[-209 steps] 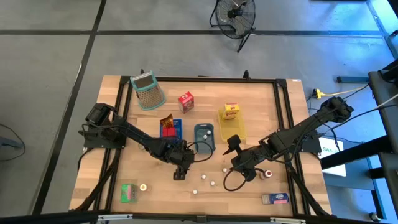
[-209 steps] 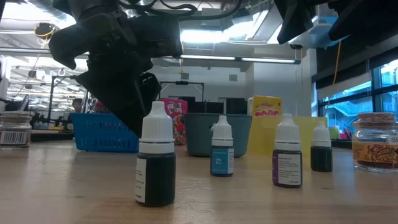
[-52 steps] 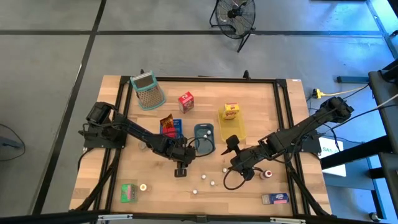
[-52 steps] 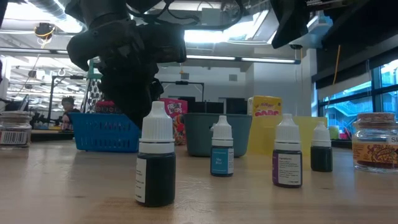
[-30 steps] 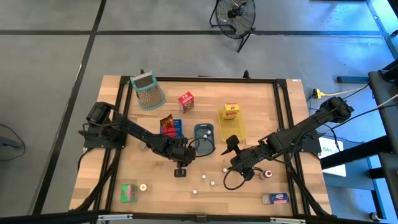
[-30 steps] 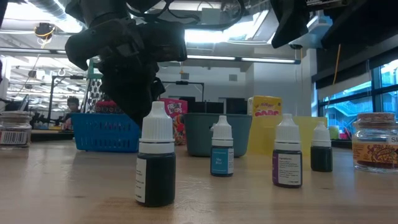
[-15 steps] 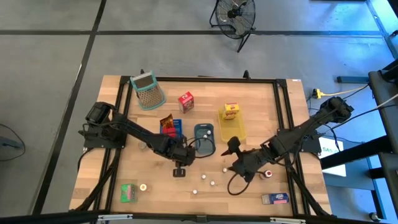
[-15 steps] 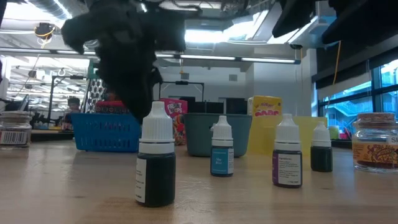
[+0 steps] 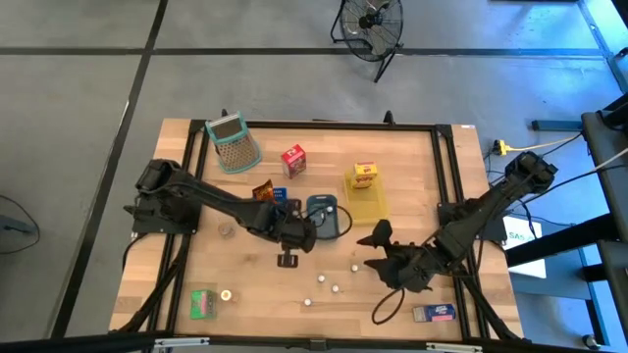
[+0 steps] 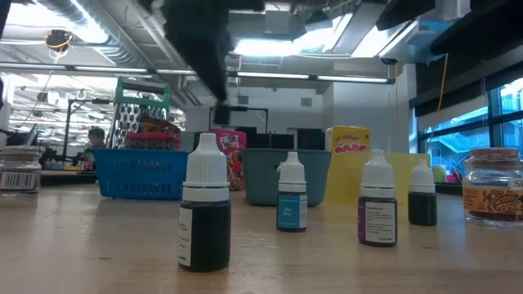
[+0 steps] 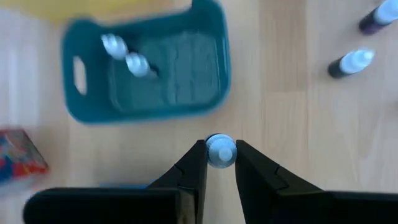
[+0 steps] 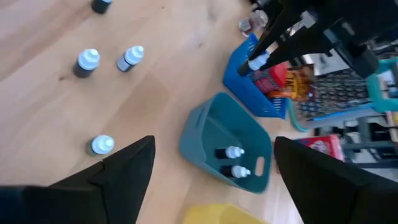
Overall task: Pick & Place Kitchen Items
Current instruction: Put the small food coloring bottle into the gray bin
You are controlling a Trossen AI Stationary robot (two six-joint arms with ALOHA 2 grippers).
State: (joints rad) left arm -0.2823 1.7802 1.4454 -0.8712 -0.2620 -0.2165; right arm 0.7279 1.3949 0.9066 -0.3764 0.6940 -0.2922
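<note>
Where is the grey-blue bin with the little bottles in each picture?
High view: the grey-blue bin sits mid-table, beside the left arm.
Low view: centre, towards the back.
Left wrist view: large, straight ahead.
Right wrist view: ahead, in the middle distance.
Shared landmark: the yellow tray right next to it.

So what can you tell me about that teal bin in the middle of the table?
The teal bin is a small rectangular tub, seemingly plastic, with rounded corners, an open top and a handle slot in one end wall. It sits upright on the wooden table, between a blue basket and a yellow tray. Two white-capped dropper bottles lie inside. The left pincer, shut on another dropper bottle, hangs near the bin without touching it.
</note>
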